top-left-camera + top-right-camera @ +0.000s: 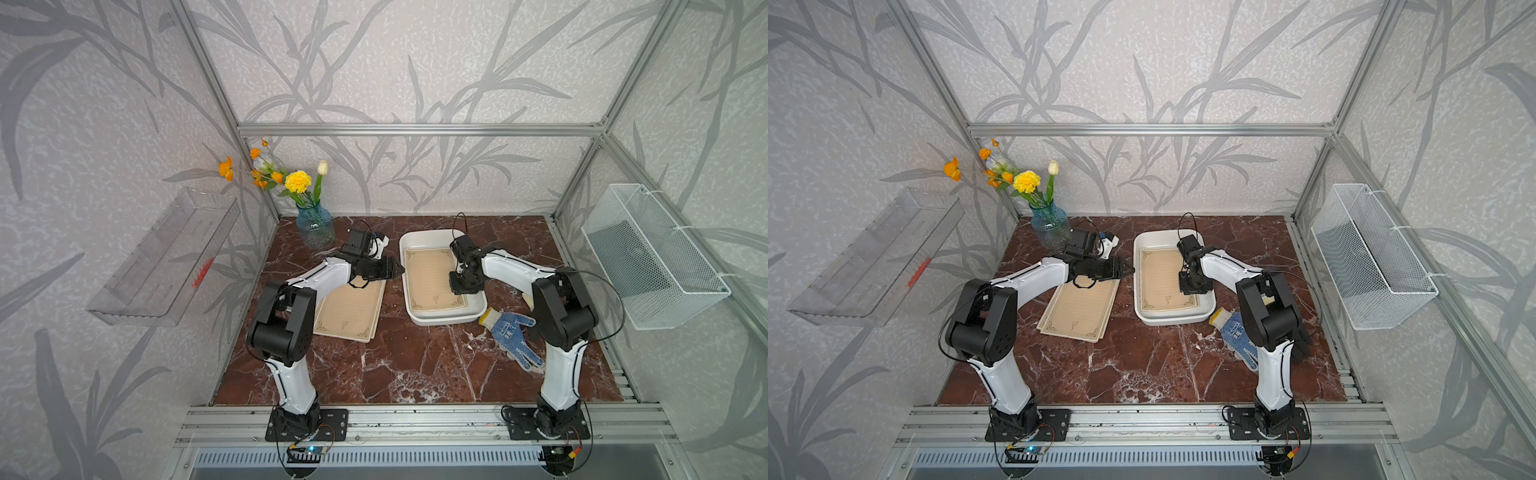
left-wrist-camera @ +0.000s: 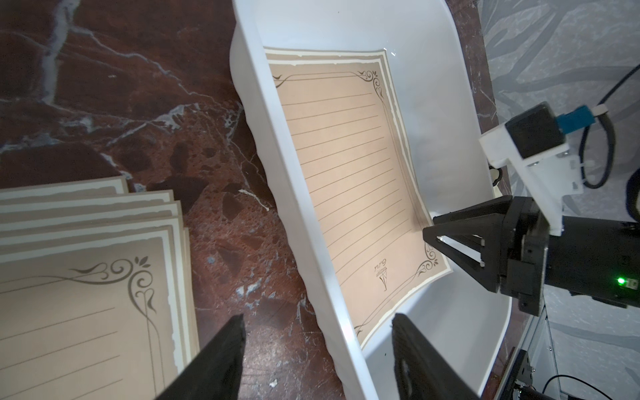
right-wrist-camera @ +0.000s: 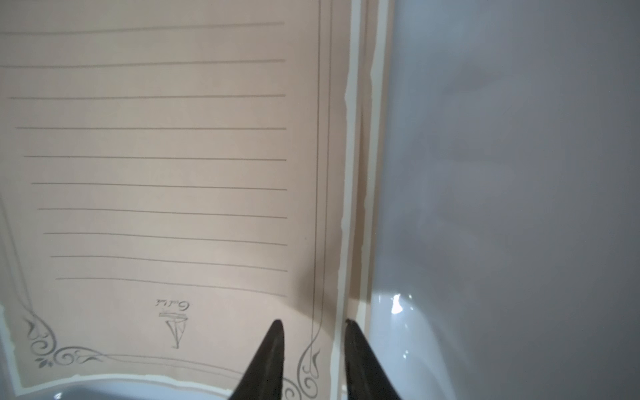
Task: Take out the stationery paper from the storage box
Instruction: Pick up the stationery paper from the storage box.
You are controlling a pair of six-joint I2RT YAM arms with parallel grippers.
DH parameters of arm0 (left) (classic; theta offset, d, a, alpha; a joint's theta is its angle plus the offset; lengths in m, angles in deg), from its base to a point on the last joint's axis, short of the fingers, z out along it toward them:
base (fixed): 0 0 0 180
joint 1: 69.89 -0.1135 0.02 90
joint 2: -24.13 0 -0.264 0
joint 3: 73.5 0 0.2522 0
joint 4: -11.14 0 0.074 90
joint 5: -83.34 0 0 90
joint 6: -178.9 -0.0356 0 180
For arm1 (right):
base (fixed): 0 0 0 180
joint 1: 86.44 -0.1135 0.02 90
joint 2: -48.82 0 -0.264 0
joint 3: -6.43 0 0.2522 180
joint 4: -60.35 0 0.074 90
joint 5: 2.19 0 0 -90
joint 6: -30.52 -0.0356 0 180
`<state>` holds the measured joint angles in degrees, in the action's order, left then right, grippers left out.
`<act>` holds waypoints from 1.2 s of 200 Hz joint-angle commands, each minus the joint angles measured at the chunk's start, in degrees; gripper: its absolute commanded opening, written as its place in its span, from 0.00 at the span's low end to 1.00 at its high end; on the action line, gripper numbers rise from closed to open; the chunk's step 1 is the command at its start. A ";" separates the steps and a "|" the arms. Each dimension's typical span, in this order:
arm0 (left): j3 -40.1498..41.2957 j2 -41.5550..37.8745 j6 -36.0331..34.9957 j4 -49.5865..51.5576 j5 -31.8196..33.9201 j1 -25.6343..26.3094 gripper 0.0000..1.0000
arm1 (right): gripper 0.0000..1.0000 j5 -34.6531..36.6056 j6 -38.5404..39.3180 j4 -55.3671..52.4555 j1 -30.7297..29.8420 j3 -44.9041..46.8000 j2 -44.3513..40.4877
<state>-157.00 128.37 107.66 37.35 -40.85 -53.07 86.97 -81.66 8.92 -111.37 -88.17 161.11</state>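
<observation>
The right claw [image 3: 313, 325] is cut off by the lower edge of the right wrist view, with only two tips showing. In both top views its own body hides them, so contact with the stationery paper [image 1: 430, 276] cannot be told. The left arm [image 1: 324, 272] covers the far end of the stack of sheets [image 1: 349, 311] on the worktop [image 1: 395, 365]. The right arm [image 1: 1271, 316] hides part of the glove [image 1: 1235, 332]. The emblem [image 3: 175, 325] lettering is unreadable.

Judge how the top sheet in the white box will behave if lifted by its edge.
Probably floppy: the top sheet is thin and bows against the storage box wall. Likely light. A second sheet peeking out beside the right gripper suggests sheets may cling together.
</observation>
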 commanded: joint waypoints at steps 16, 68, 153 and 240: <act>-1.37 0.52 0.57 0.72 -0.61 0.23 0.67 | 0.29 -2.88 -1.69 4.04 0.16 1.18 -4.83; -1.46 0.61 0.92 0.71 -0.58 0.23 0.67 | 0.29 -9.22 -4.02 6.56 1.19 1.76 -5.22; -1.50 0.83 1.39 1.00 -0.67 0.25 0.67 | 0.29 -9.18 -9.25 8.18 3.88 6.36 -4.34; -1.72 1.47 1.89 0.82 -1.64 0.33 0.67 | 0.28 -11.05 -12.51 12.08 4.71 9.95 -3.57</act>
<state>-157.33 128.88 109.45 37.37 -41.34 -53.07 77.50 -92.24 18.43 -107.18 -79.32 157.44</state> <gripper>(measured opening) 0.670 0.284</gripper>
